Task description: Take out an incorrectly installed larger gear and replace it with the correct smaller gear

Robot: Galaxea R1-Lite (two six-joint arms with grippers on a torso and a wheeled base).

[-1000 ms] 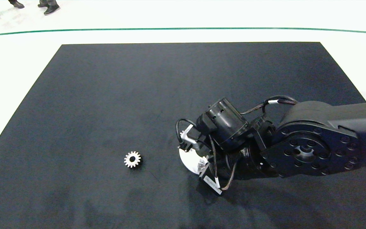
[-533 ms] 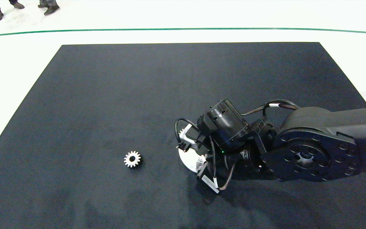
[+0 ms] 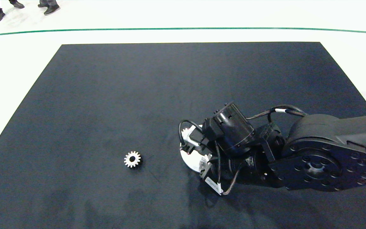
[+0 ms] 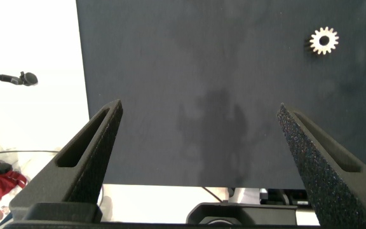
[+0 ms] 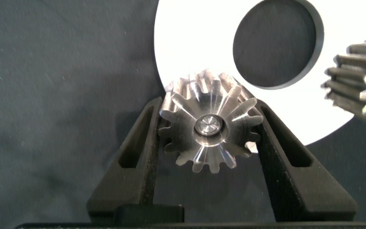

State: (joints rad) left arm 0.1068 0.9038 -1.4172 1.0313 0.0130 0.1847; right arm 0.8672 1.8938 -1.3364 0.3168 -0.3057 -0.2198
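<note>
My right gripper [image 5: 210,137] is clamped on the larger gear [image 5: 208,124] over the white disc [image 5: 189,44]; my left gripper [image 4: 202,159] hangs spread apart, the smaller gear [image 3: 132,159] lying left

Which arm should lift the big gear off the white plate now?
Right. The right gripper already brackets the larger gear seated on a pin over the white plate. The left gripper is open over bare mat.

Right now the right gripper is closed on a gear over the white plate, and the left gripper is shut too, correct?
Not quite. The left wrist view shows the left gripper open and empty over the mat. The right gripper does clamp the gear at the white plate.
</note>
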